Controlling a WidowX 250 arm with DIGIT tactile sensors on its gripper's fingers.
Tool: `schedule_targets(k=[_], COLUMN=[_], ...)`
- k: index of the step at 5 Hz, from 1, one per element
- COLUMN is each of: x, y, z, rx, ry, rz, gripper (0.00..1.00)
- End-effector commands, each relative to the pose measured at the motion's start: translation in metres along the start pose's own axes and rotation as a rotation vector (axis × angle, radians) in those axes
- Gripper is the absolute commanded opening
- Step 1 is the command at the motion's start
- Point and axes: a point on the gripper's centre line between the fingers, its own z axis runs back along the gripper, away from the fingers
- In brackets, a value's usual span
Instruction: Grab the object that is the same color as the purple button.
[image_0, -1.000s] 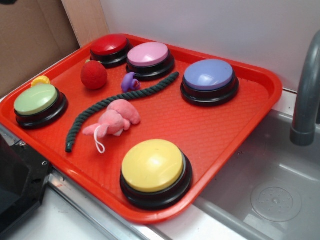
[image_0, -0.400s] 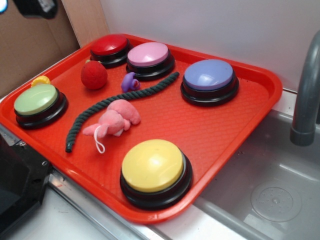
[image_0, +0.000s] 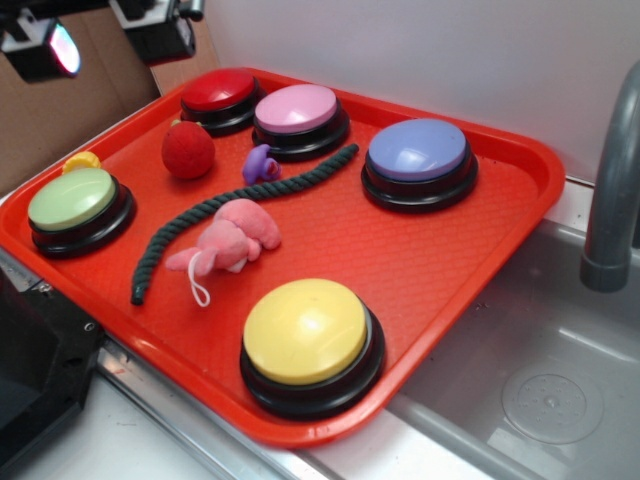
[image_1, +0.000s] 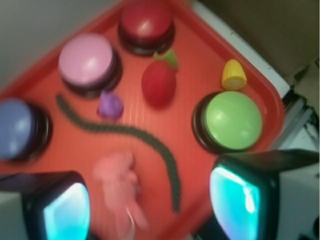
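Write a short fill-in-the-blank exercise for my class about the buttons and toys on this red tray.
1. The small purple toy lies right in front of the ____-topped button.
2. The tray holds ____ push buttons in all.
3. The green rope runs between the purple toy and the ____ plush toy.
4. The gripper has its jaws ____, holding nothing.

Missing words: pink; five; pink; open

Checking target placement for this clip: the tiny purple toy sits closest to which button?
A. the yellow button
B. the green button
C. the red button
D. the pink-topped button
D. The tiny purple toy lies on the red tray right in front of the pink-topped button, next to the dark rope; the wrist view shows the same pairing, while the gripper hangs open high above the tray's far-left corner.
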Motion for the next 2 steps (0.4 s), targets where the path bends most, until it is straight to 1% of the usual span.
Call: schedule_targets(k=[1, 2], x=[0.029, 0.037], y=[-0.013, -0.021], z=[-0.060, -0.095], rx=[-0.023, -0.036], ry=[-0.087, -0.037], rz=[0.176, 0.185], gripper=[1.00, 1.00])
